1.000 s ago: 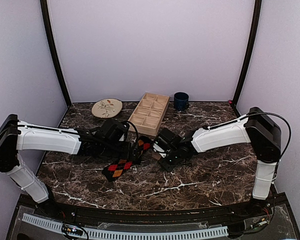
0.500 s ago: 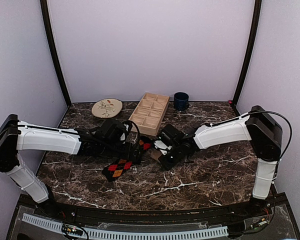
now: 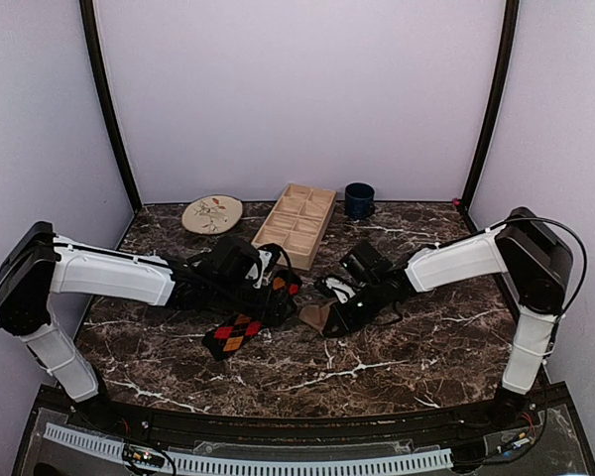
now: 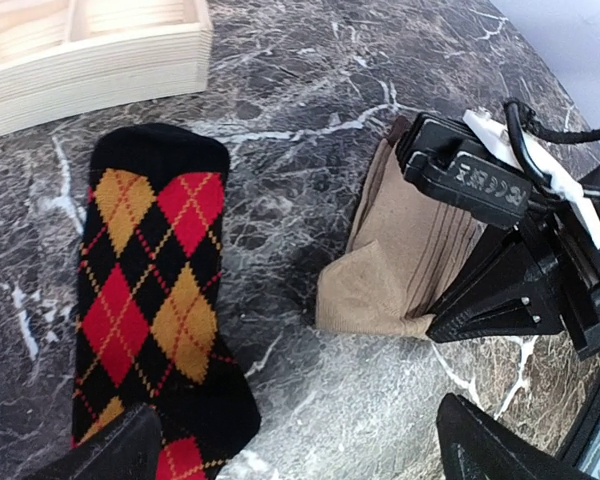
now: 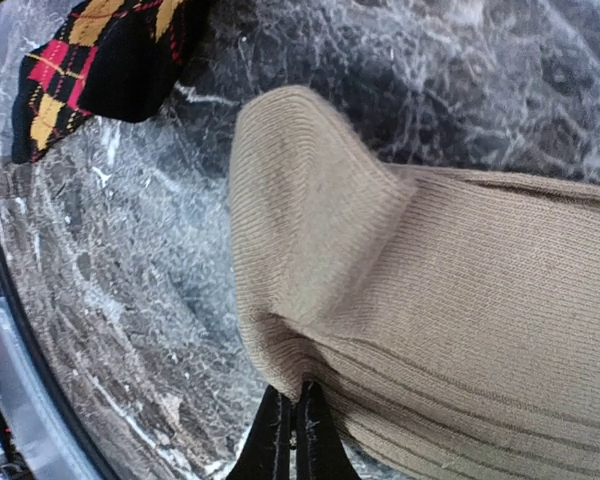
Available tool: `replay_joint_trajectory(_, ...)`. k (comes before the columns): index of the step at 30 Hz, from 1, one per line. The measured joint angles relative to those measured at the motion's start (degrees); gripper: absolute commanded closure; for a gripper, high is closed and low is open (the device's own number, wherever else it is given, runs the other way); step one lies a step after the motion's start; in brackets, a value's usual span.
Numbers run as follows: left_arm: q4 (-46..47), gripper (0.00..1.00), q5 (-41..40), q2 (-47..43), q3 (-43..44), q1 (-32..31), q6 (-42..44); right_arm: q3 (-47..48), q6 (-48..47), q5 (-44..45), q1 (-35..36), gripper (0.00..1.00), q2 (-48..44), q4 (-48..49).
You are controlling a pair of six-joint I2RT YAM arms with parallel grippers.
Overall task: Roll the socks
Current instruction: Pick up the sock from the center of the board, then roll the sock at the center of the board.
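Observation:
The black argyle sock lies flat on the marble, its toe end near the wooden tray. To its right, a gap apart, lies the tan sock, partly folded. My right gripper is shut, pinching a fold at the edge of the tan sock, whose near corner bulges up. Part of the tan sock is hidden under that gripper. My left gripper hovers wide open over the bare marble between the socks, its left finger above the argyle sock. It holds nothing.
A compartmented wooden tray stands behind the socks, with a patterned plate to its left and a dark blue mug to its right. The table's metal front rail runs close by.
My right gripper has drawn back to the right with the tan sock pinched, pulling it away from the argyle sock. The left gripper has edged slightly right and stays open.

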Motion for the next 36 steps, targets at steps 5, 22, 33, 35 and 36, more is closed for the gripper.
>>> replay_joint_trajectory(5, 2.12, 0.01, 3.08, 1.6, 0.0, 0.0, 1.64, -3.02, 3.52, -6.51, -2.08, 1.0, -0.68, 3.06)
replay_joint_trajectory(22, 6.43, 0.01, 10.67, 5.6, 1.62, -0.37, 4.7, -12.24, 16.83, -20.85, -8.28, 1.0, -2.49, 17.77)
replay_joint_trajectory(33, 7.28, 0.01, 12.72, 8.55, 3.82, -1.27, 5.73, -15.76, 21.66, -25.31, -10.8, 1.0, -3.5, 23.21)
replay_joint_trajectory(35, 7.28, 0.01, 13.09, 9.22, 4.37, -1.4, 5.77, -16.52, 22.47, -25.97, -11.3, 1.0, -3.56, 24.15)
replay_joint_trajectory(36, 7.34, 0.01, 13.25, 9.57, 4.63, -1.49, 5.84, -16.9, 22.73, -26.18, -11.56, 1.0, -3.56, 24.52)
